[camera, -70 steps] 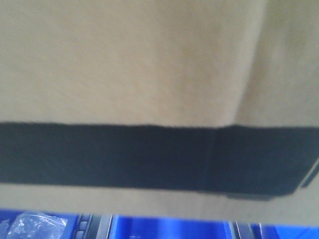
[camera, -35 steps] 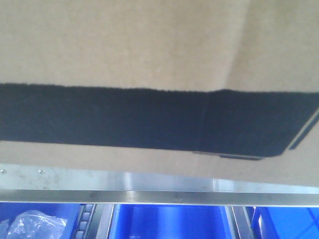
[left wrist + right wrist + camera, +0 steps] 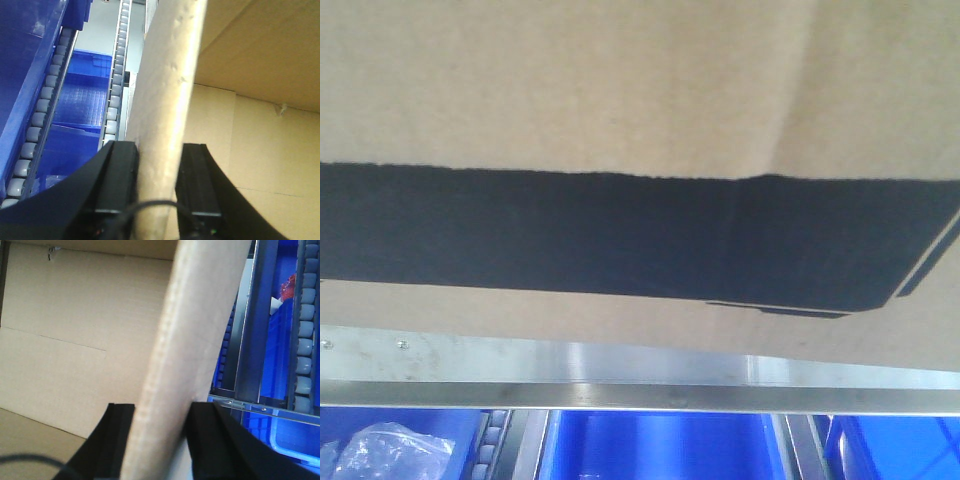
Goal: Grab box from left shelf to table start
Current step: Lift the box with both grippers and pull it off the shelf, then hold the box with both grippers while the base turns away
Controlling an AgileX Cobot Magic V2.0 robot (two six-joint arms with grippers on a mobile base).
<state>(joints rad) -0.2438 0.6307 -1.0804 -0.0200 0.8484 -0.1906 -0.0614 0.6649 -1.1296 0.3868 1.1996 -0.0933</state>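
**Both tools pinch the box by the shelf**

In the front view we see the box [image 3: 620, 80] v. close up. It is brown cardboard & fills the top and middle of the view. A wide black band [image 3: 570, 230] runs across it, w/ a thin pale line near its right end.

Just under the box is the shiny silver rail [image 3: 620, 365] at the front of the shelf [image 3: 840, 378], w/ small rivets at its left end. The box's low edge covers the top of the rail. We can't tell if the box rests on the shelf or hangs over it.

Below the rail are blue bins [image 3: 650, 445]. The left one has a clear plastic bag [image 3: 380, 450] in it.

In the left wrist view, the left tool [image 3: 157, 182] is clamped on a wall of the box. One black finger [image 3: 117, 180] is on the outside & the other is inside the box. The wall stands nearly straight up and leans a bit to the right. A thin black cable [image 3: 150, 205] crosses in front. Gray rollers [image 3: 45, 95] & more blue bins are at the left.

In the right wrist view, the right tool [image 3: 160, 435] is clamped on a box wall too, w/ one finger inside & one outside. To the right are a silver post [image 3: 255, 330], rollers & blue bins.
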